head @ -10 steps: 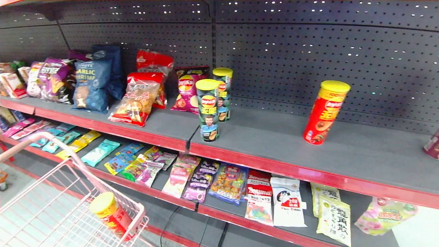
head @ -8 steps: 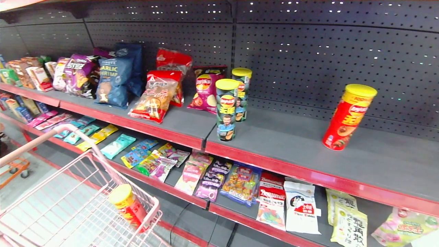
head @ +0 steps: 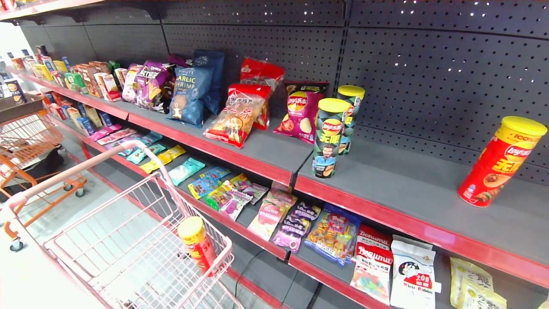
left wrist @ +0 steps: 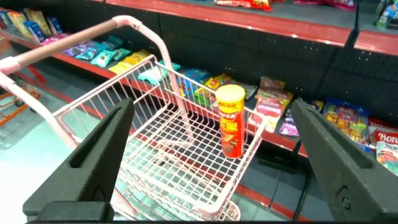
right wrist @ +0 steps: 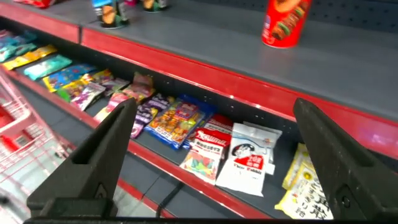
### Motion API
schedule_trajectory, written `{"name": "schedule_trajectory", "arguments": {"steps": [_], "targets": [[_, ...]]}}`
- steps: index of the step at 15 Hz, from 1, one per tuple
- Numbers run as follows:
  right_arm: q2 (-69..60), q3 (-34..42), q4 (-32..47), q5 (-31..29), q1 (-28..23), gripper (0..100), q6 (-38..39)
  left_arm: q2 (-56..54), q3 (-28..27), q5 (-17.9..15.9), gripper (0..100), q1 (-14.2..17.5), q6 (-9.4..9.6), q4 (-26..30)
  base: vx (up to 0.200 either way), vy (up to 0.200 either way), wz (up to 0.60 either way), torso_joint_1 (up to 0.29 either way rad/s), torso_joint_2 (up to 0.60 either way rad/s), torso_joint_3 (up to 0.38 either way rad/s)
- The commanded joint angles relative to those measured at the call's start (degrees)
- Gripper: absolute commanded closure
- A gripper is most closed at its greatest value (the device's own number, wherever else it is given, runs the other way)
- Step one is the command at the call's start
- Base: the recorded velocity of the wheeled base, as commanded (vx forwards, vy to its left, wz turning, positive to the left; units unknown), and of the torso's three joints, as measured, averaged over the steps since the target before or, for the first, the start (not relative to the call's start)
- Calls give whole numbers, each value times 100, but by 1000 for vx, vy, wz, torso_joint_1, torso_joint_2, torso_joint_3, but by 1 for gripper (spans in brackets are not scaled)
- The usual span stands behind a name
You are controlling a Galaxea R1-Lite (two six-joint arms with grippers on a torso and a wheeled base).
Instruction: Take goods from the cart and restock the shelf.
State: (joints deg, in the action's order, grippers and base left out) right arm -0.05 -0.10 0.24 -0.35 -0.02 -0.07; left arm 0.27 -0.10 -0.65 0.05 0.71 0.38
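- Grey shelf (head: 407, 189), red-edged, backed by dark pegboard (head: 429, 64).
- Red canister (head: 197, 246) upright in pink wire cart (head: 85, 168), corner nearest the shelf.
- Orange cart (head: 30, 141) on the floor beyond.
- Left gripper (left wrist: 211, 106) and right gripper (right wrist: 214, 102) both spread wide, empty.

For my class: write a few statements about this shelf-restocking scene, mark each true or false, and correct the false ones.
1. A red cylindrical snack can with a yellow lid stands in the pink wire cart. True.
2. The left gripper has its fingers shut on that can. False: the fingers are wide apart and hold nothing.
3. Two dark green snack cans with yellow lids stand on the grey upper shelf. True.
4. The second red can with a yellow lid, on that shelf, lies on its side. False: it stands on its base.
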Motion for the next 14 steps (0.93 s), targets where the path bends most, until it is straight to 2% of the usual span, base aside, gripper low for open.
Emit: {"name": "schedule_trajectory", "arguments": {"steps": [1,14], "targets": [[5,1,2,0,2,0,-1,0,-8,3,0,4,0,-3,0,0,0,-134,334,178],[5,1,2,0,2,0,7,26,1,-14,0,4,8,-3,0,0,0,-151,367,212]]}}
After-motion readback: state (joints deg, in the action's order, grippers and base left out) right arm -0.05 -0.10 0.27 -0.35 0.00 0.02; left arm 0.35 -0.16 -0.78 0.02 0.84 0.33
